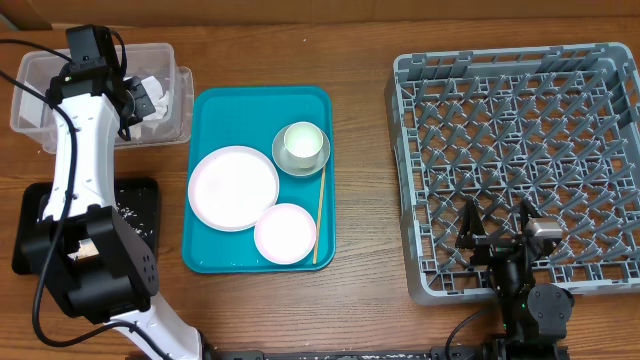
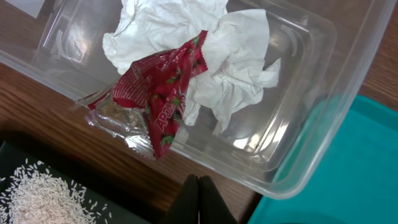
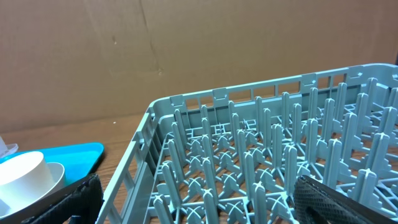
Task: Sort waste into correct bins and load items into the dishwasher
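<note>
Half done, seemingly: napkins (image 2: 236,74) lie in the clear tub (image 2: 298,180), red wrapper over its rim, rice (image 2: 43,193) in the black tray (image 1: 140,205). Left end effector (image 2: 199,199) pinched closed, empty, above the tub. Large plate (image 1: 233,187), small plate (image 1: 285,233), cup (image 1: 302,142), bowl (image 1: 281,155) wait on the teal tray (image 1: 205,110); rack (image 1: 520,120) bare, right end effector (image 1: 497,228) gaping.

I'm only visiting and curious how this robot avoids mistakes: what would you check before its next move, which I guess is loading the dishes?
1. The napkins lie in the clear tub: ok.
2. The wrapper is wholly inside the rim: not ok. It hangs over the rim.
3. The rice crumbs are in the black tray: ok.
4. The left end effector is shut and empty: ok.
5. The right end effector is open over the dish rack: ok.
6. Dishes loaded: not ok. The large plate, small plate, cup and bowl sit on the teal tray.
</note>
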`<state>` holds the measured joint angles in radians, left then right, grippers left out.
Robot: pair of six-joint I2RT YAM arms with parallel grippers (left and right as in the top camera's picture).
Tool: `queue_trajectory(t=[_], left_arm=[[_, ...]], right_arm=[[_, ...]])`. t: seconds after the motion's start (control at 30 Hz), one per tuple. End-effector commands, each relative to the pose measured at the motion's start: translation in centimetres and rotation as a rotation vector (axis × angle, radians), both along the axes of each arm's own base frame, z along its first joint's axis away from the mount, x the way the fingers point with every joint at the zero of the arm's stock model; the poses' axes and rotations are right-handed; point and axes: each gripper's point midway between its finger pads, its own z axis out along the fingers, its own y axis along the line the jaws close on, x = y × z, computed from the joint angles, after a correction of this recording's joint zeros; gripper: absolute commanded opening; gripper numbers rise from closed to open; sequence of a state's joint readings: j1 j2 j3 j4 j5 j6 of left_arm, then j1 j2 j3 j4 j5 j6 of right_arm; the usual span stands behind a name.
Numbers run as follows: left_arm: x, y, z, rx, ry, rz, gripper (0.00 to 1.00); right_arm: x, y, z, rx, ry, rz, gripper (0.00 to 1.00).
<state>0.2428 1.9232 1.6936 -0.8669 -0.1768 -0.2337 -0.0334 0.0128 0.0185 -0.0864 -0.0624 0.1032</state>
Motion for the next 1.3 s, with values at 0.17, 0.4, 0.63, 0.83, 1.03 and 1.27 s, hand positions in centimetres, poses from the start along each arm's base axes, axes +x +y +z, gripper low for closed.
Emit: queue_trajectory(t=[0.17, 0.4, 0.63, 0.83, 1.03, 1.27], left_arm=[[0.0, 1.9, -2.1, 0.029, 0.052, 0.034, 0.04], [-0.9, 4.1, -2.4, 0.022, 0.058, 0.082, 0.04], [-1.3, 5.6, -2.4, 0.023, 0.052, 0.111, 0.04], [-0.2, 6.5, -1.7, 0.042, -0.009, 0.122, 0.05], [-0.2, 6.5, -1.7, 0.040, -0.013, 0.121, 0.04], [0.4, 5.5, -1.9, -0.006, -0.028, 0.074, 0.04]], right_arm=[[0.0, -0.3, -0.2, -0.006, -0.004, -0.015, 1.00], [0.0, -0.3, -0.2, -0.006, -0.004, -0.016, 1.00], [0.0, -0.3, -0.2, -0.006, -0.004, -0.015, 1.00], [0.0, -0.3, -0.2, -0.006, -0.004, -0.015, 1.00], [0.0, -0.3, -0.2, -0.006, -0.004, -0.015, 1.00], [0.0, -0.3, -0.2, -0.006, -0.004, -0.015, 1.00]])
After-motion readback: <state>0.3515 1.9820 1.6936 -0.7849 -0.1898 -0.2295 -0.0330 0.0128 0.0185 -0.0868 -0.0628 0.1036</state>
